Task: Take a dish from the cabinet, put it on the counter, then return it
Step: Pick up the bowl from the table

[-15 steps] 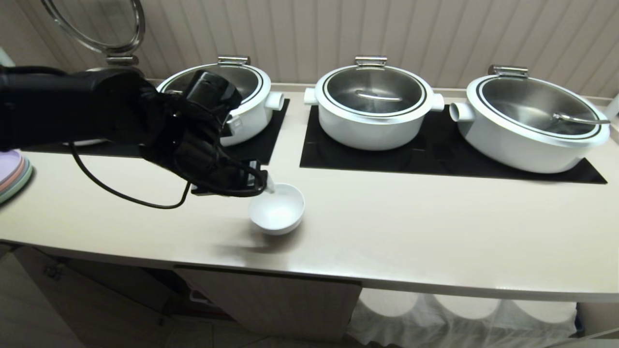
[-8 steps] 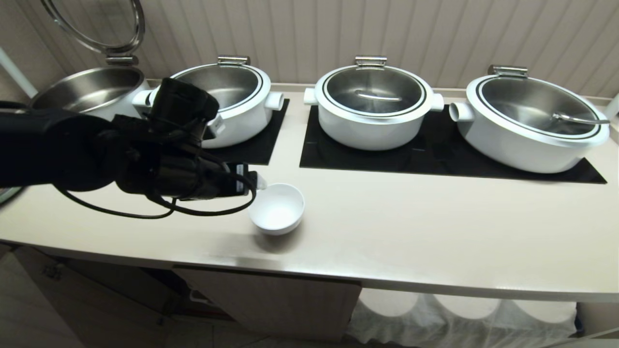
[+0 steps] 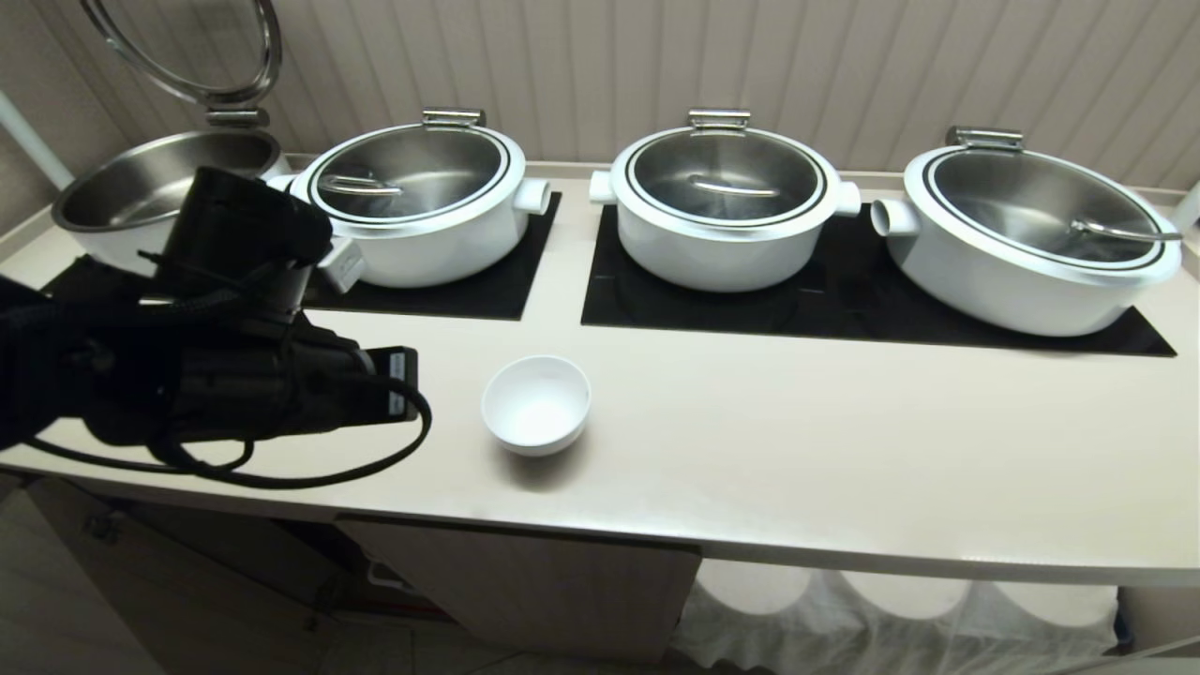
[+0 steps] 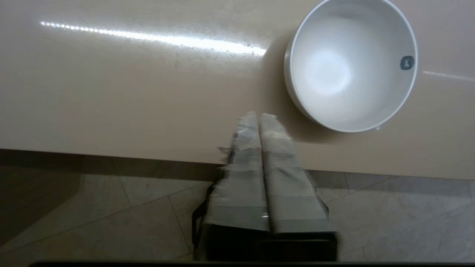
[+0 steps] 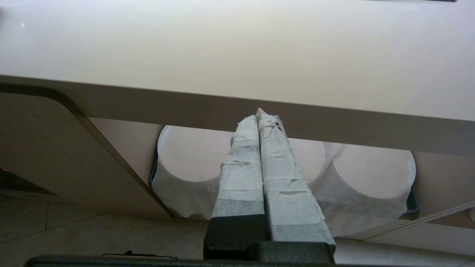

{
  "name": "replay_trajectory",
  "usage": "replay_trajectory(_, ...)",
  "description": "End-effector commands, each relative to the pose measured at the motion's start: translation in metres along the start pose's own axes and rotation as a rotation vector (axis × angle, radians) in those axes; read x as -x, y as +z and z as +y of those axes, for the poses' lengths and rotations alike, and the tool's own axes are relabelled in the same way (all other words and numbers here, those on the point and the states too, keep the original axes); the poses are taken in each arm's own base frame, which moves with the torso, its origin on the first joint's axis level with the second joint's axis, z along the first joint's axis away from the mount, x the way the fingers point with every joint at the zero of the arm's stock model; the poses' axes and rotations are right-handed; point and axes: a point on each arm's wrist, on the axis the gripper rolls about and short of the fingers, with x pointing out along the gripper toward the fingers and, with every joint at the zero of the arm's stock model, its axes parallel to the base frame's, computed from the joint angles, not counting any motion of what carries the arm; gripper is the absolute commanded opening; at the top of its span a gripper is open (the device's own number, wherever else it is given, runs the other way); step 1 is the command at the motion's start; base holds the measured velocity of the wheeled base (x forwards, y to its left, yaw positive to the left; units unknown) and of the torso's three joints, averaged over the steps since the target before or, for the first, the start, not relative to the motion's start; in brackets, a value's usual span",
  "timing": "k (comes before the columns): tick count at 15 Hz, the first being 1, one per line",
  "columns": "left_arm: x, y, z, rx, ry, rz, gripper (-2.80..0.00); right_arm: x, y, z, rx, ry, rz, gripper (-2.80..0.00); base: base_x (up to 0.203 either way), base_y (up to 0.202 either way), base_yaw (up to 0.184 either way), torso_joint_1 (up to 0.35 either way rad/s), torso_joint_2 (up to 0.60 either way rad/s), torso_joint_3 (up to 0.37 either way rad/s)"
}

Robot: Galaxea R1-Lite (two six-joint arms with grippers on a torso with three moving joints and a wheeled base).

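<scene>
Since the earlier frames, our left gripper (image 3: 412, 397) has drawn back toward the left of the head view, leaving the dish (image 3: 536, 404) alone near the middle of the frame on the counter (image 3: 797, 450); the dish has not shifted. Our left wrist view shows the taped fingers (image 4: 274, 148) pressed together with nothing between them, the dish (image 4: 350, 65) standing upright at that picture's upper right, just beyond the tips.

What worries us next: the jaws are clenched, so any approach to re-grasp without opening first would likely nudge the rim and skid or tip the dish on the smooth top. It also sits fairly near the front edge, so a push that way could send it off.

Only the left wrist view reveals a small dark mark inside the dish wall. Only the head view shows the lidded pots (image 3: 727, 202) on black panels behind. Our right gripper (image 5: 259, 116), clenched and idle, hangs below the counter edge facing the cabinet (image 5: 55, 148) door and cloth-covered white stacks (image 5: 193, 163), a region the head view barely catches.
</scene>
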Motion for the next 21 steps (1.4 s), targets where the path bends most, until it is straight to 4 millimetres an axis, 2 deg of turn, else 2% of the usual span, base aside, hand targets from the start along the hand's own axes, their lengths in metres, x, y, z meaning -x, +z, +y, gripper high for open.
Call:
replay_trajectory(1, 0.014, -0.011, 0.008, 0.002, 0.022, -0.011, -2.8, 0.0, 0.0, 0.0, 0.001, 0.001, -0.001, -2.8, 0.0, 0.0, 0.0, 0.0, 0.0, 0.0)
replay_trajectory(5, 0.033, -0.022, 0.018, 0.01, 0.05, -0.046, -2.8, 0.0, 0.0, 0.0, 0.001, 0.0, -0.001, -2.8, 0.0, 0.0, 0.0, 0.0, 0.0, 0.0)
replay_trajectory(9, 0.037, -0.042, 0.036, 0.039, 0.118, -0.141, -2.8, 0.0, 0.0, 0.0, 0.001, 0.001, 0.001, -2.8, 0.0, 0.0, 0.0, 0.0, 0.0, 0.0)
replay_trajectory(13, 0.057, -0.085, 0.072, -0.038, 0.206, -0.214, -2.8, 0.0, 0.0, 0.0, 0.001, 0.0, 0.0, -2.8, 0.0, 0.0, 0.0, 0.0, 0.0, 0.0)
replay_trajectory(17, 0.066, -0.131, 0.092, -0.063, 0.234, -0.315, -2.8, 0.0, 0.0, 0.0, 0.001, 0.0, 0.0, -2.8, 0.0, 0.0, 0.0, 0.0, 0.0, 0.0)
replay_trajectory(21, 0.084, -0.178, 0.108, -0.064, 0.227, -0.464, -2.8, 0.0, 0.0, 0.0, 0.001, -0.001, -0.001, -2.8, 0.0, 0.0, 0.0, 0.0, 0.0, 0.0)
